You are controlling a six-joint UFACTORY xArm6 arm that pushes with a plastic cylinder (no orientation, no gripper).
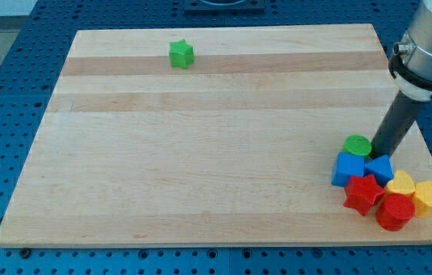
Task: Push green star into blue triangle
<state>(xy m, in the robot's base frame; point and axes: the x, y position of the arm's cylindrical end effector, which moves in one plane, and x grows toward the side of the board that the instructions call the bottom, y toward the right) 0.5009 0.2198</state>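
My tip [374, 147] carries no gripper and sits among the cluster beside the blue triangle [380, 167]. Green star [181, 53] lies well apart at the tabletop [200, 168] top; risk: scattering the triangle.

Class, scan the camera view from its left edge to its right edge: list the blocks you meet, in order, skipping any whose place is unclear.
green star → blue cube → red star → red block → the yellow block furthest right. My tip sits behind the cluster, beside the green cylinder.
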